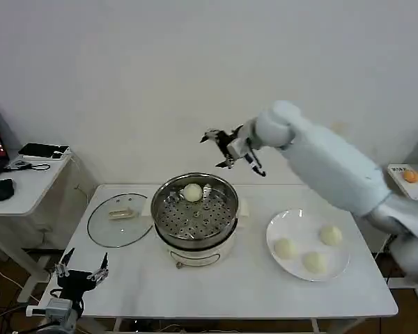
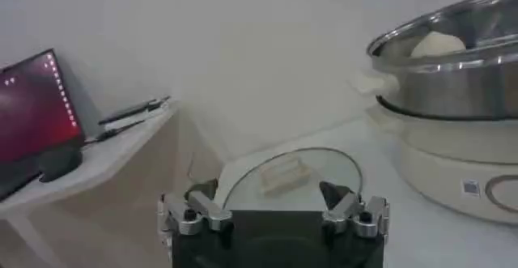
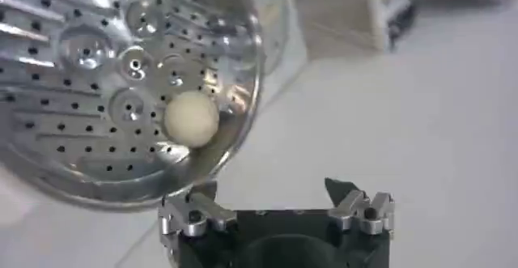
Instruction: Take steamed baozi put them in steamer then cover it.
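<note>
The steamer (image 1: pixel 195 212), a shiny steel pot with a perforated tray (image 3: pixel 81 91) on a cream base, stands mid-table. One steamed baozi (image 1: pixel 193 192) lies at the tray's far edge, also seen in the right wrist view as a pale bun (image 3: pixel 192 118) and in the left wrist view (image 2: pixel 437 44). Three more baozi (image 1: pixel 313 247) rest on a white plate (image 1: pixel 279 226) to the right. My right gripper (image 1: pixel 212 151) hangs open and empty in the air above and behind the pot (image 3: pixel 269 187). My left gripper (image 1: pixel 83 264) is parked open at the table's front left corner (image 2: pixel 265 189).
The clear glass lid (image 1: pixel 118 219) lies flat on the table left of the steamer (image 2: pixel 453 75), just ahead of the left gripper. A low side table (image 1: pixel 28 184) with a screen and small devices stands further left. An orange object (image 1: pixel 411 176) sits at the far right.
</note>
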You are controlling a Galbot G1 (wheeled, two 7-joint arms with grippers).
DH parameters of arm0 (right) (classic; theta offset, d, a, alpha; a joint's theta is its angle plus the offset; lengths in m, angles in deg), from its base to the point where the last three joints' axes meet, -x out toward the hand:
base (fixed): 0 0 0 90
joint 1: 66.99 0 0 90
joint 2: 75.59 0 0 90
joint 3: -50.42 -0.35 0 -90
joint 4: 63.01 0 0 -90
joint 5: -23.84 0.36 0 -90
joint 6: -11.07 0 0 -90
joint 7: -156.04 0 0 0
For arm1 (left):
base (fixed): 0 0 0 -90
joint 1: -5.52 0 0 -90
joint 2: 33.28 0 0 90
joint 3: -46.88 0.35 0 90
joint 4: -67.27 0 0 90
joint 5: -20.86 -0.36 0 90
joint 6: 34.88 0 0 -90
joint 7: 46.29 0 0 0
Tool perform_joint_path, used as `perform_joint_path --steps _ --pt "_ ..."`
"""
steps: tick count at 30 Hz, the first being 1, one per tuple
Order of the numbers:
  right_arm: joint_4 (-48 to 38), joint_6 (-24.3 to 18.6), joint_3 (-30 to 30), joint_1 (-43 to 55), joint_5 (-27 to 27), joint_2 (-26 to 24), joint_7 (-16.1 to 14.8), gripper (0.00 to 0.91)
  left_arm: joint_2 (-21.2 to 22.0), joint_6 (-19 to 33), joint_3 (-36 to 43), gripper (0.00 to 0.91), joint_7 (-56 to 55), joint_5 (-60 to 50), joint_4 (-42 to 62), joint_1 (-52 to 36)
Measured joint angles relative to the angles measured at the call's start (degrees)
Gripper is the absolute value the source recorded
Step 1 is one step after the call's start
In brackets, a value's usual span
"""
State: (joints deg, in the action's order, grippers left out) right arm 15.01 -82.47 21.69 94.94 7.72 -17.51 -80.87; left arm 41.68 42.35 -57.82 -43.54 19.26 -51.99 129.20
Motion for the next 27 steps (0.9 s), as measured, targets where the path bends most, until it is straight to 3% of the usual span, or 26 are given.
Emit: perform_joint_path --steps 7,13,21,27 --pt "5.9 13.0 -2.3 -1.8 6.8 -9.7 -5.8 0.907 -0.7 0.0 0.6 0.907 0.1 1.0 -1.0 0.2" --pt "8.6 20.2 -3.6 -5.6 9.7 -17.4 -10.3 0.907 -1.2 -0.3 1.2 0.907 -0.2 1.8 -1.3 -0.4" --pt "9.4 25.0 -4.0 -11.7 10.4 -22.2 -13.7 0.907 -1.2 -0.6 2.3 0.907 -0.3 1.5 -1.5 0.0" --pt "8.0 26.5 -3.1 -14.7 9.4 -22.5 -14.8 0.907 -1.0 -0.6 2.9 0.907 -0.8 1.4 -0.9 0.4"
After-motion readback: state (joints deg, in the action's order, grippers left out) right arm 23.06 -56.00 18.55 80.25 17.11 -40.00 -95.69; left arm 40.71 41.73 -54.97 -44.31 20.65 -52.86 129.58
